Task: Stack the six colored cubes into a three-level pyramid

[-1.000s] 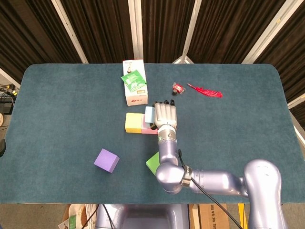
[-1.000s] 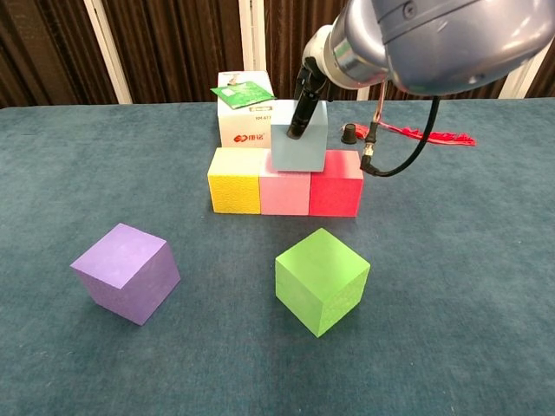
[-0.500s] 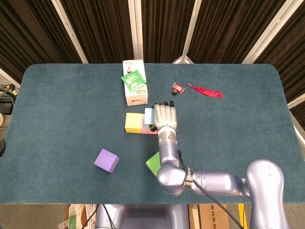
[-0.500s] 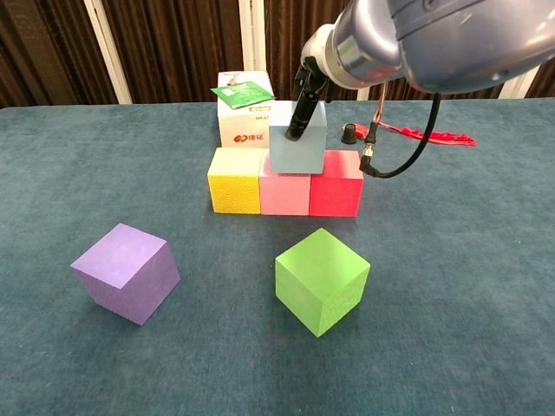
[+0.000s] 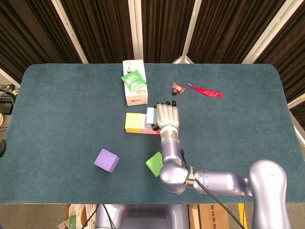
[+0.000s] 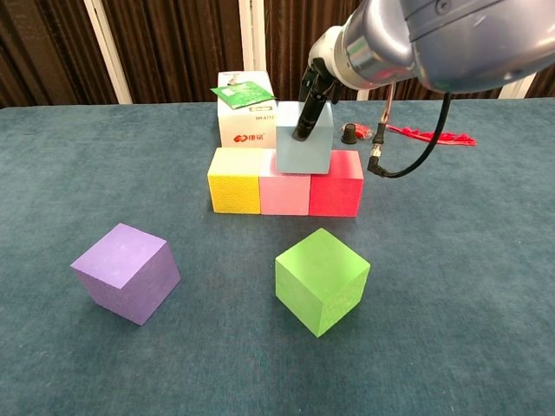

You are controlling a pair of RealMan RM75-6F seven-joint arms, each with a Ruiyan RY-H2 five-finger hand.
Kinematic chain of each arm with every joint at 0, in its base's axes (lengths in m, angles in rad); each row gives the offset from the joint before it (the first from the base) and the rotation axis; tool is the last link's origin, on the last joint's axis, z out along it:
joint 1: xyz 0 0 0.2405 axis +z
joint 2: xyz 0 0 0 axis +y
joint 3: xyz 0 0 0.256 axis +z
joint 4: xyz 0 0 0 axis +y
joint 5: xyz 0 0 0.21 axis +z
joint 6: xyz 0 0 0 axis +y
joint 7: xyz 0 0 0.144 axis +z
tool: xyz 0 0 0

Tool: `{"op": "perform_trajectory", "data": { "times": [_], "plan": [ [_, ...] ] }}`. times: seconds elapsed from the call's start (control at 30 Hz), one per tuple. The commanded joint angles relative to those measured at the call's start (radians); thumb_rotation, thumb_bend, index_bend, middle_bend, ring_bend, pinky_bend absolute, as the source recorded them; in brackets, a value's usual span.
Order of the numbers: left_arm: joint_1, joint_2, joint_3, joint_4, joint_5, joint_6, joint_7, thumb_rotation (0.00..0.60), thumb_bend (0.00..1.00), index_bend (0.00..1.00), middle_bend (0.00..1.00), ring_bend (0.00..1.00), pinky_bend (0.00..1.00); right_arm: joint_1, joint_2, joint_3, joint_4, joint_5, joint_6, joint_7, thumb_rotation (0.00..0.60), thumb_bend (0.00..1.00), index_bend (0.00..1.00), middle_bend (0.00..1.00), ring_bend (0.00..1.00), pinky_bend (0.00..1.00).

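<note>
Even, bright overhead light, soft short shadows under the cubes, both views sharp, dark curtains behind

A white box [image 5: 134, 89], red feather [image 5: 205, 90] and small red item [image 5: 177, 88] lie on the table [image 5: 57, 114].

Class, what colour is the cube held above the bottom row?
Light blue cube; the chest view shows it best.

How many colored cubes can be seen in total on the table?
6. Yellow cube, pink cube and red cube form a row; light blue cube sits above it, held by the right hand; purple cube and green cube lie loose in front.
</note>
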Motion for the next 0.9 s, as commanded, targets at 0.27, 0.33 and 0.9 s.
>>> {"op": "perform_trajectory", "data": {
  "times": [0.27,0.33,0.9],
  "plan": [
    [-0.001,-0.003,-0.001,0.001,-0.003,-0.001,0.007,0.6,0.41,0.21,0.07,0.0,0.0,-0.007,0.006,-0.008,0.001,0.006,-0.019,0.003,0.6,0.34,0.31,0.32,0.15,0.0],
    [-0.001,-0.004,-0.001,0.001,-0.004,-0.001,0.009,0.6,0.41,0.21,0.07,0.0,0.0,-0.006,0.006,-0.008,0.002,0.005,-0.019,0.005,0.6,0.34,0.31,0.31,0.14,0.0],
    [0.0,-0.004,-0.003,-0.001,-0.007,-0.001,0.011,0.6,0.41,0.21,0.07,0.0,0.0,-0.003,0.008,-0.011,0.013,0.005,-0.029,0.015,0.6,0.34,0.31,0.3,0.13,0.0]
  ]
}}
